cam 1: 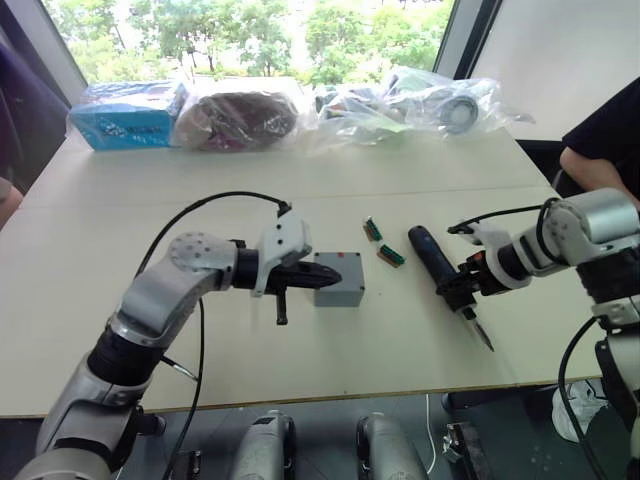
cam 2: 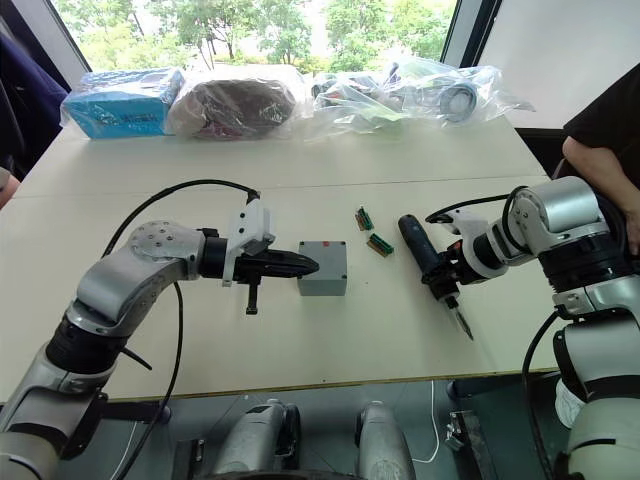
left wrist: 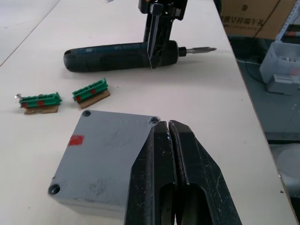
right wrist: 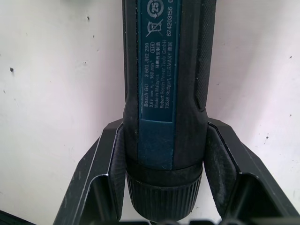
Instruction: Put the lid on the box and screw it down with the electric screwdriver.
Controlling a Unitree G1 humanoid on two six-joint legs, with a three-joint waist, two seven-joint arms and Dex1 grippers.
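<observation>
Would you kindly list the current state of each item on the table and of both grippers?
lid: seated on the box, closing it.
box: upright on the table, closed.
electric screwdriver: lying flat on the table, gripped near its bit end.
left gripper: shut, fingertips over the lid.
right gripper: shut on the electric screwdriver.
green connector pieces: lying loose beside the box.

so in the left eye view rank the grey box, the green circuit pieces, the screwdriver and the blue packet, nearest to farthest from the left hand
1. the box, directly under the left hand
2. the green circuit pieces, just past the box
3. the electric screwdriver, on the right side, in the right hand
4. the blue packet, at the table's far left edge
</observation>
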